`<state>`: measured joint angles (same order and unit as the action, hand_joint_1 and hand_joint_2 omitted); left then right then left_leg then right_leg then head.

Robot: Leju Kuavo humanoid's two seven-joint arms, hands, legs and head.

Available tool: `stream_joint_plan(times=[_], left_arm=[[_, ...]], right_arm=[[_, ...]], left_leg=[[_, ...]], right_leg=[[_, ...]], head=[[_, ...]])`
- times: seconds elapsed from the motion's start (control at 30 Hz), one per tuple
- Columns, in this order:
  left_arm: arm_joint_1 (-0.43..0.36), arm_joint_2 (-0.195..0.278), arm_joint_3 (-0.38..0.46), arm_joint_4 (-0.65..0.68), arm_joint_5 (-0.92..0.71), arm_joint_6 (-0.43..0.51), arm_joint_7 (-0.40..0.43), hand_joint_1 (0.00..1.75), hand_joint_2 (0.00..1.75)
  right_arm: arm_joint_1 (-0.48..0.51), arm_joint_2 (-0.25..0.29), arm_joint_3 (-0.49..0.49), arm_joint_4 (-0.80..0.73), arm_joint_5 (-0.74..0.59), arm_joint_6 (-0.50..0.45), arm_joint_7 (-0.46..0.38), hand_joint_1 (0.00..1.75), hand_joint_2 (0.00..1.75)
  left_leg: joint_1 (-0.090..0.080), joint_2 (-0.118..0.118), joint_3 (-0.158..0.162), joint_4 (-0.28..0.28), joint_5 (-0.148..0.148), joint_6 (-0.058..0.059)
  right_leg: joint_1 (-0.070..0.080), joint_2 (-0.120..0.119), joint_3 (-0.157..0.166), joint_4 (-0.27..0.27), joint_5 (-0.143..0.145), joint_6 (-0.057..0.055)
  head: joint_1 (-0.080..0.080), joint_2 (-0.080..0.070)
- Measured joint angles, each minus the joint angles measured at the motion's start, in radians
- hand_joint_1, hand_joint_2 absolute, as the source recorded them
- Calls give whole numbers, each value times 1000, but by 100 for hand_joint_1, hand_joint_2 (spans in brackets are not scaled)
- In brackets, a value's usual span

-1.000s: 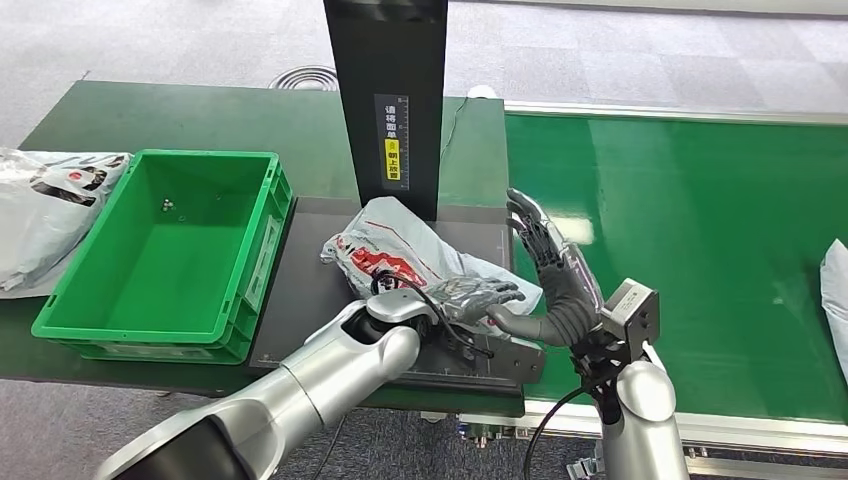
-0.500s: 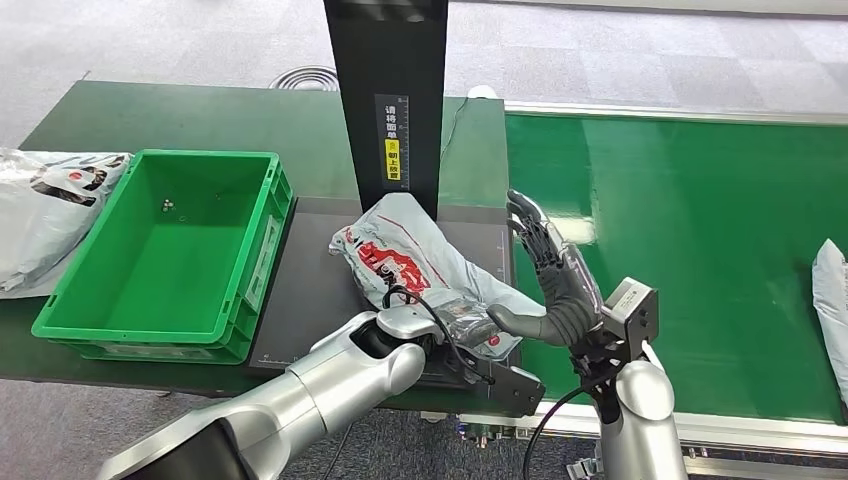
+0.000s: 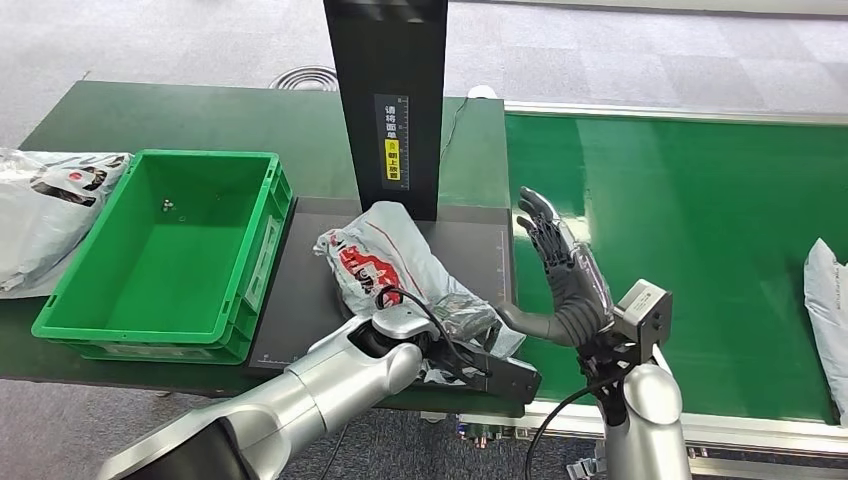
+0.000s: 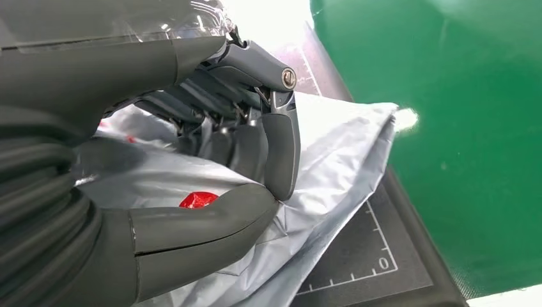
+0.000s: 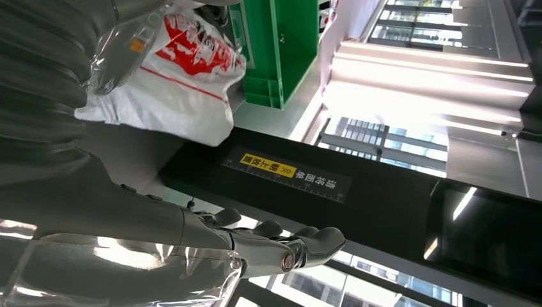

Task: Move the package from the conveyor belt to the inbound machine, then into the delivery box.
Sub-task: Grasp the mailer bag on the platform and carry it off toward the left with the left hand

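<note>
Green conveyor belt point(image 3: 700, 200) and dark inbound machine point(image 3: 300, 300) platform, where a crumpled grey plastic package point(image 3: 385, 265) is lying beside the green delivery box point(image 3: 250, 290)
Left hand point(image 3: 455, 330) is pinching the package's near edge; right hand point(image 3: 565, 275) is standing spread, holding nothing; the bag is looking light, limp and slippery, so a bunched fold is probably gripping best

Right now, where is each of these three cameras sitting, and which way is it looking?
Head view: high on the robot, looking forward and down at the black scanner platform, green crate and belt; both silver arms show.
Left wrist view: close behind the left hand, facing the package it grips.
Right wrist view: behind the open right hand, facing the black scanner post.
All three share the package with red print.
</note>
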<state>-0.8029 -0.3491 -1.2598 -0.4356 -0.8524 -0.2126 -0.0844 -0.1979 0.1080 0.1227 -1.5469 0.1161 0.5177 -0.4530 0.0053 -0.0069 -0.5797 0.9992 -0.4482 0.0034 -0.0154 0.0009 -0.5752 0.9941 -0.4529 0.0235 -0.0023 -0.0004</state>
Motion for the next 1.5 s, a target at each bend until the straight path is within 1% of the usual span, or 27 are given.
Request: stream_joint_plan(times=[0.1, 0.17, 0.33, 0.47, 0.67, 0.73, 0.8, 0.87, 0.93, 0.97, 1.03, 1.13, 1.27, 1.33, 1.4, 1.5], left_arm=[[1, 0, -1, 5, -3, 8, 5, 175, 175], [1, 0, -1, 8, -6, 31, 14, 175, 175], [0, 0, 8, 21, -19, 124, 12, 175, 175], [-5, 0, 44, 41, -45, 205, -14, 175, 175], [-8, 0, 80, 60, -61, 221, -24, 175, 175], [-8, 0, 91, 63, -67, 243, -26, 175, 175], [-8, 1, 109, 65, -78, 304, -36, 89, 175], [-10, 2, 141, 63, -87, 394, -53, 2, 175], [-13, 4, 191, 49, -94, 467, -64, 0, 175], [-15, 7, 222, 36, -96, 485, -66, 0, 175], [-17, 14, 289, 6, -102, 492, -67, 0, 175], [-16, 25, 391, -32, -90, 460, -83, 0, 175], [-12, 37, 549, -59, 11, 372, -162, 0, 175], [-11, 43, 627, -66, 39, 348, -195, 0, 175], [-11, 50, 680, -70, 35, 345, -208, 0, 175], [-8, 61, 723, -74, 13, 351, -205, 0, 175]], right_arm=[[2, 0, -3, -3, 0, 0, 0, 0, 175], [6, 1, -4, -9, 0, 0, 1, 0, 175], [19, 6, -9, -30, -1, 6, 6, 0, 175], [25, 7, -16, -45, -5, 8, 15, 0, 175], [27, 7, -19, -51, -9, 18, 19, 0, 175], [27, 7, -19, -51, -11, 18, 19, 0, 175], [28, 7, -20, -54, -12, 16, 19, 0, 175], [31, 7, -23, -63, -15, 12, 21, 0, 175], [36, 7, -28, -76, -17, 7, 28, 0, 175], [39, 7, -31, -83, -18, 5, 33, 0, 175], [43, 7, -36, -94, -18, 3, 40, 0, 175], [46, 7, -40, -100, -15, 0, 41, 0, 175], [46, 7, -42, -97, -11, -10, 28, 0, 175], [47, 6, -42, -94, -10, -16, 21, 0, 175], [50, 6, -42, -91, -10, -17, 17, 0, 175], [56, 6, -43, -90, -11, -17, 15, 0, 175]], left_leg=[[0, 0, 0, 0, 0, 0], [0, 0, 0, 0, 0, 0], [0, 0, 0, 0, 0, 0], [0, 0, 0, 0, 0, 0], [0, 0, 0, 0, 0, 0], [0, 0, 0, 0, 0, 0], [0, 0, 0, 0, 0, 0], [0, 0, 0, 0, 0, 0], [0, 0, 0, 0, 0, 0], [0, 0, 0, 0, 0, 0], [0, 0, 0, 0, 0, 0], [0, 0, 0, 0, 0, 0], [0, 0, 0, 0, 0, 0], [0, 0, 0, 0, 0, 0], [0, 0, 0, 0, 0, 0], [0, 0, 0, 0, 0, 0]], right_leg=[[0, 0, 0, 0, 0, 0], [0, 0, 0, 0, 0, 0], [0, 0, 0, 0, 0, 0], [0, 0, 0, 0, 0, 0], [0, 0, 0, 0, 0, 0], [0, 0, 0, 0, 0, 0], [0, 0, 0, 0, 0, 0], [0, 0, 0, 0, 0, 0], [0, 0, 0, 0, 0, 0], [0, 0, 0, 0, 0, 0], [0, 0, 0, 0, 0, 0], [0, 0, 0, 0, 0, 0], [0, 0, 0, 0, 0, 0], [0, 0, 0, 0, 0, 0], [0, 0, 0, 0, 0, 0], [0, 0, 0, 0, 0, 0]], head=[[0, 0], [0, 0], [0, 0], [0, 0], [0, 0], [0, 0], [0, 0], [0, 0], [0, 0], [0, 0], [0, 0], [0, 0], [0, 0], [0, 0], [0, 0], [0, 0]])
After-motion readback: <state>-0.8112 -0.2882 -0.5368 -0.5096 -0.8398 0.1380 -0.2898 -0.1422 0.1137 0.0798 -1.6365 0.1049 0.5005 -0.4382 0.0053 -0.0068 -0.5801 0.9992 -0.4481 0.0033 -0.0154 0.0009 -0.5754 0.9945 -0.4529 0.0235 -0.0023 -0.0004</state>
